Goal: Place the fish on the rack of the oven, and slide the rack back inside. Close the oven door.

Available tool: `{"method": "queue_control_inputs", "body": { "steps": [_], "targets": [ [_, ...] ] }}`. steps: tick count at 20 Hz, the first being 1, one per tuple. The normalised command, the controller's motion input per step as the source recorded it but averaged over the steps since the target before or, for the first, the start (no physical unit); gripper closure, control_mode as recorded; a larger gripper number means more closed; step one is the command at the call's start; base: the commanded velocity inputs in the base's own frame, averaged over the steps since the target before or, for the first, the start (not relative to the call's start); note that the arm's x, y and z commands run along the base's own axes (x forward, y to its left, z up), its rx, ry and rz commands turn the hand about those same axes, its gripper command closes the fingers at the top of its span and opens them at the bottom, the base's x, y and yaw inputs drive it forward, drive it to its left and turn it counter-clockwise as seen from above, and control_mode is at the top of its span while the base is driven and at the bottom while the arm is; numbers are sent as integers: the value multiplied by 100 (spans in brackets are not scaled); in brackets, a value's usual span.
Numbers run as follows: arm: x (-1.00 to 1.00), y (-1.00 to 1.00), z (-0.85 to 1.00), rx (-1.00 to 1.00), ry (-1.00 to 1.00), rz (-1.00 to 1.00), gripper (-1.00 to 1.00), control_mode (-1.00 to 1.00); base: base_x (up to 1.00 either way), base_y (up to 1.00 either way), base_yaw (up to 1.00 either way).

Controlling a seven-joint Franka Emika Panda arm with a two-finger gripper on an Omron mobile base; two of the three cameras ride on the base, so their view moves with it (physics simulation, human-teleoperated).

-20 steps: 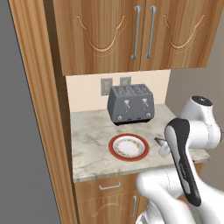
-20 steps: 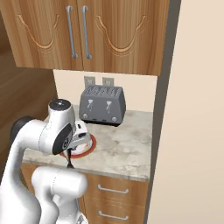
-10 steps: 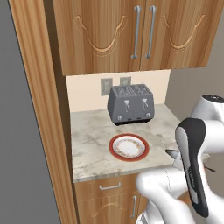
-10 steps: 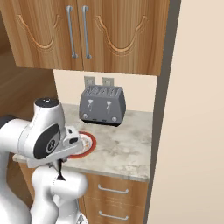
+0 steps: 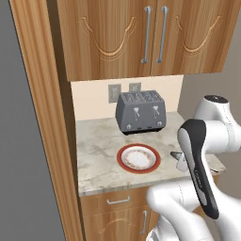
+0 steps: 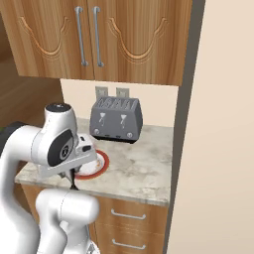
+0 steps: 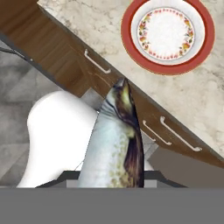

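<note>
The left base view looks forward and down from behind the arm's left at the marble counter, with the grey toaster at centre. The right base view faces the same toaster from the arm's right, from about the same distance. Both share the toaster, the red-rimmed plate just before it and the wood cabinets above. The hand view looks steeply down, close over the counter's front edge, past that plate

Fish: slender silver-grey body with darker brownish back, pointed end directed away from the camera, suspended above the cabinet front off the desk.
</note>
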Motion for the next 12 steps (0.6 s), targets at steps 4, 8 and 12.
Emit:
{"method": "queue_control_inputs", "body": {
  "steps": [4,8,12],
  "targets": [
    [3,0,0,0,0,5,100,-100,0,0,0],
    [0,0,0,0,-1,2,100,100,-27,0,10],
    [0,0,0,0,0,0,100,100,-82,0,20]
  ]
}}
